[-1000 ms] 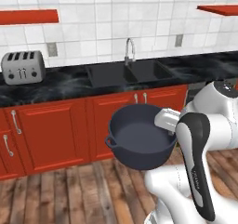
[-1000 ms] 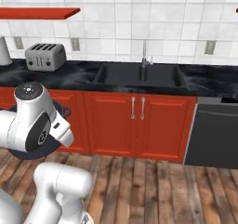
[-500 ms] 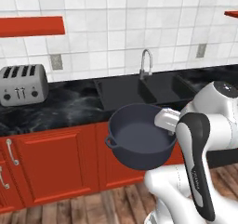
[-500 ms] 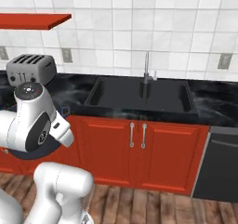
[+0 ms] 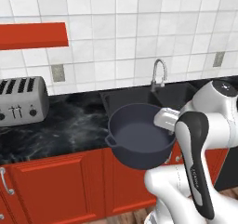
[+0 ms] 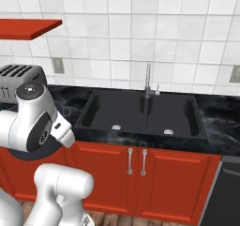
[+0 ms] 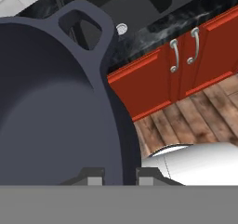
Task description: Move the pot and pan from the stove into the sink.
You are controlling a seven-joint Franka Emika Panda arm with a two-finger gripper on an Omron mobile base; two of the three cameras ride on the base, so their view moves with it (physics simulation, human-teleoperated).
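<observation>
The deep dark blue-grey pot (image 5: 139,141) hangs in the air in front of the red cabinets, level with the counter edge. My gripper (image 5: 165,118) is shut on its right rim. In the hand view the pot (image 7: 51,107) takes up the left side, with a loop handle at the top, and my gripper (image 7: 121,177) pinches the rim between both fingertips. The black sink (image 5: 135,97) with its silver faucet (image 5: 158,72) lies just behind the pot. That sink (image 6: 140,110) is a double basin, also visible beyond the pot's handle (image 7: 139,4). The pan and the stove are out of view.
A silver toaster (image 5: 21,102) stands on the black marbled counter (image 5: 69,125) left of the sink. A red shelf (image 5: 32,35) hangs on the tiled wall above it. Red cabinet doors (image 6: 136,173) sit under the sink, and a dark appliance front (image 6: 225,192) is at the far right.
The whole picture has shifted and grown: the base has driven closer to the counter and the sink. The pot stays held in the gripper in the same pose.
</observation>
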